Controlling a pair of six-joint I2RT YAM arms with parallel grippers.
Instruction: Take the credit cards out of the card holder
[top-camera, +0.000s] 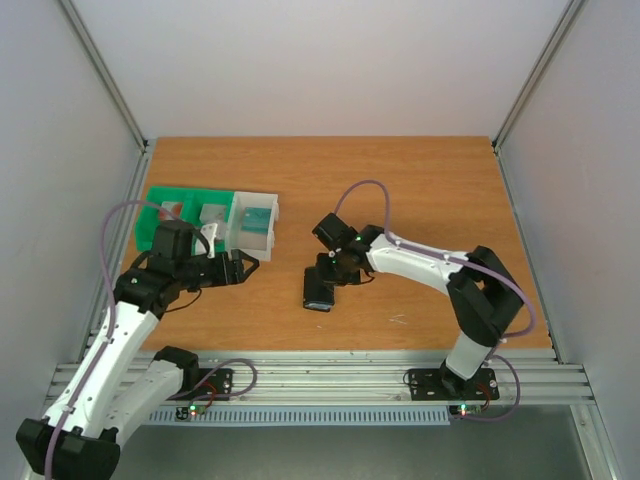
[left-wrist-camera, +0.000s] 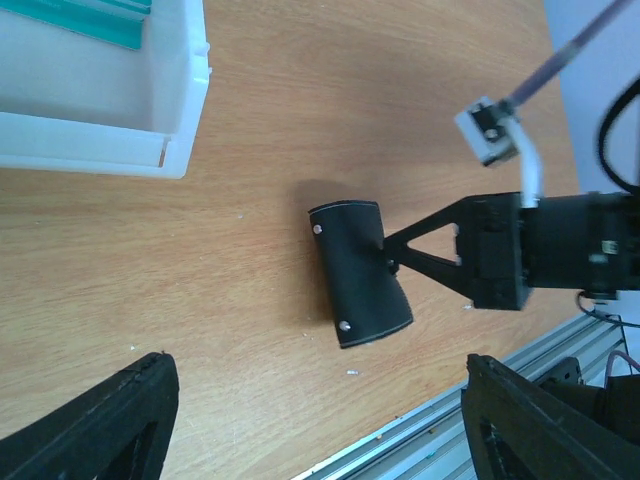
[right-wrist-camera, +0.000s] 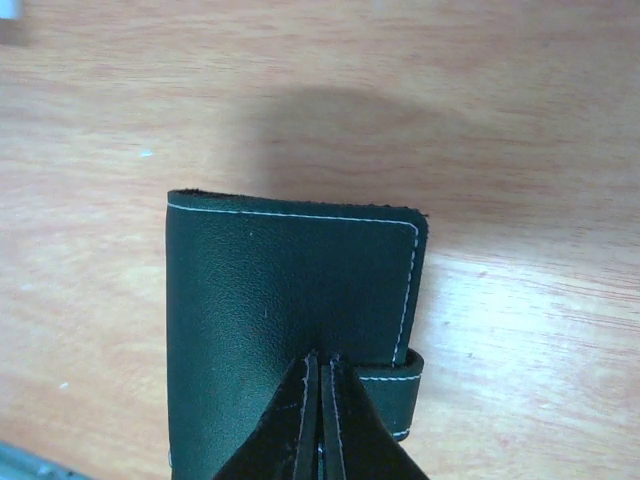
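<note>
The black card holder (top-camera: 320, 290) is folded shut, its clasp tab (right-wrist-camera: 400, 380) round one edge. It also shows in the left wrist view (left-wrist-camera: 358, 272) and in the right wrist view (right-wrist-camera: 290, 300). My right gripper (top-camera: 335, 270) (right-wrist-camera: 320, 372) is shut on the holder's edge and seems to hold it just above the table. My left gripper (top-camera: 240, 268) (left-wrist-camera: 320, 430) is open and empty, to the left of the holder, by the trays. A teal-green card (top-camera: 258, 216) (left-wrist-camera: 75, 15) lies in the white tray (top-camera: 237, 232). No card shows inside the holder.
A green tray (top-camera: 160, 222) stands left of the white tray (left-wrist-camera: 100, 140) at the table's left; a pale flat piece (top-camera: 213, 214) lies in it. The table's near edge and a metal rail (left-wrist-camera: 480, 390) run close below the holder.
</note>
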